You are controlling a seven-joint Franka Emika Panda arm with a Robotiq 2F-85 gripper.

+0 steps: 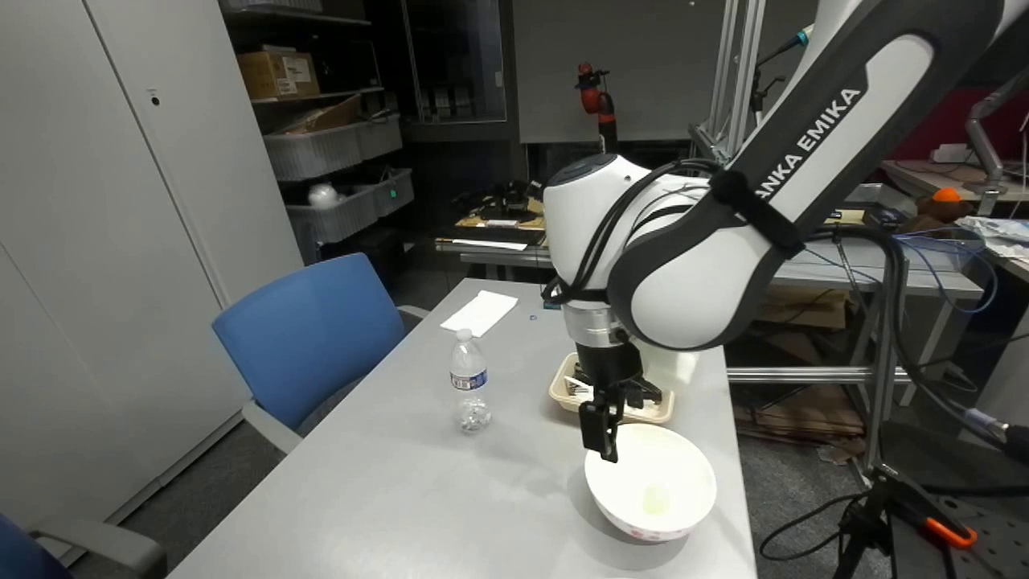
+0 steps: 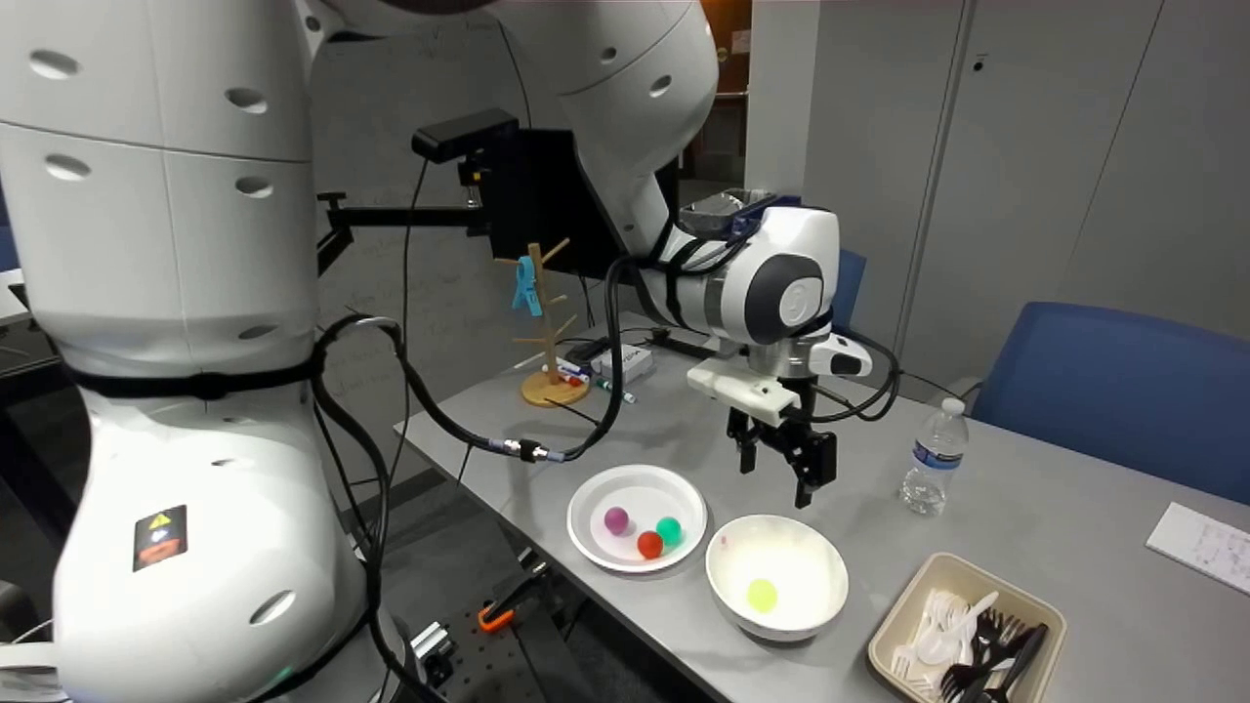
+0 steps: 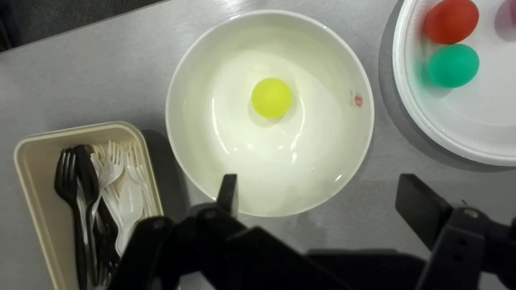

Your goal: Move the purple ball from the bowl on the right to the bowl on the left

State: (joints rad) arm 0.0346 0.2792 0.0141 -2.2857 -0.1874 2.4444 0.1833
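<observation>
The purple ball lies in a shallow white plate-like bowl with a red ball and a green ball. In the wrist view the purple ball is mostly cut off at the right edge, beside the shallow bowl's wall. A deeper white bowl stands next to it and holds a yellow ball; it also shows in the wrist view. My gripper is open and empty above the deep bowl. Its fingers are wide apart.
A beige tray of plastic cutlery stands near the deep bowl. A water bottle stands behind it. A wooden peg stand with markers is farther back. Paper lies on the table. The table edge runs close to both bowls.
</observation>
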